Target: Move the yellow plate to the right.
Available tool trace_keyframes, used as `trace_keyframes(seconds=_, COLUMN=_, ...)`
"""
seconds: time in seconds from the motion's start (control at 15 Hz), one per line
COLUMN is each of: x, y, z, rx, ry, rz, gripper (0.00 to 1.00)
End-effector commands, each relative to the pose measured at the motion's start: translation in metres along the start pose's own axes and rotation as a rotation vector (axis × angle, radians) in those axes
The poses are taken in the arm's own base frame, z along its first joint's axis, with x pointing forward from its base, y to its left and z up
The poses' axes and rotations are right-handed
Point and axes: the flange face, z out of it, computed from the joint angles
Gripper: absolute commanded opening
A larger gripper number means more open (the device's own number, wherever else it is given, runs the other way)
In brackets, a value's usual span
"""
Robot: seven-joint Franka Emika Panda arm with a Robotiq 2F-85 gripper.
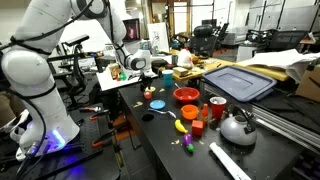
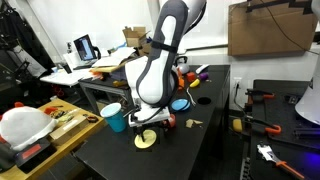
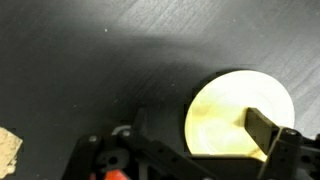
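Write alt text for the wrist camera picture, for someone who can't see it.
A round yellow plate lies on a black table beneath the open gripper, with one finger overlapping the plate. A tan scrap sits at the picture's left edge.

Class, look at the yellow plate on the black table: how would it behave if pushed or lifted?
The yellow plate looks thin and flat, so probably light and stiff. Lying flush on the table, it would likely slide, not tip; its low rim seems hard to grip.

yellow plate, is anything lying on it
No, in the wrist view the yellow plate lies bare on the black table.
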Motion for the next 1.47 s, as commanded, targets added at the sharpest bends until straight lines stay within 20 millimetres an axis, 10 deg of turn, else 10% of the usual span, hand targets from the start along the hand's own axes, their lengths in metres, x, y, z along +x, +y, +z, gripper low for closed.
trace_keyframes(seconds=0.0, x=-0.003, y=0.012, z=-0.005, rx=0.065, ry=0.004, rz=0.028, gripper=1.00)
trace_keyframes(seconds=1.4, x=-0.006, y=-0.004, z=-0.003, rx=0.172, ry=0.015, rz=-0.039, gripper=1.00)
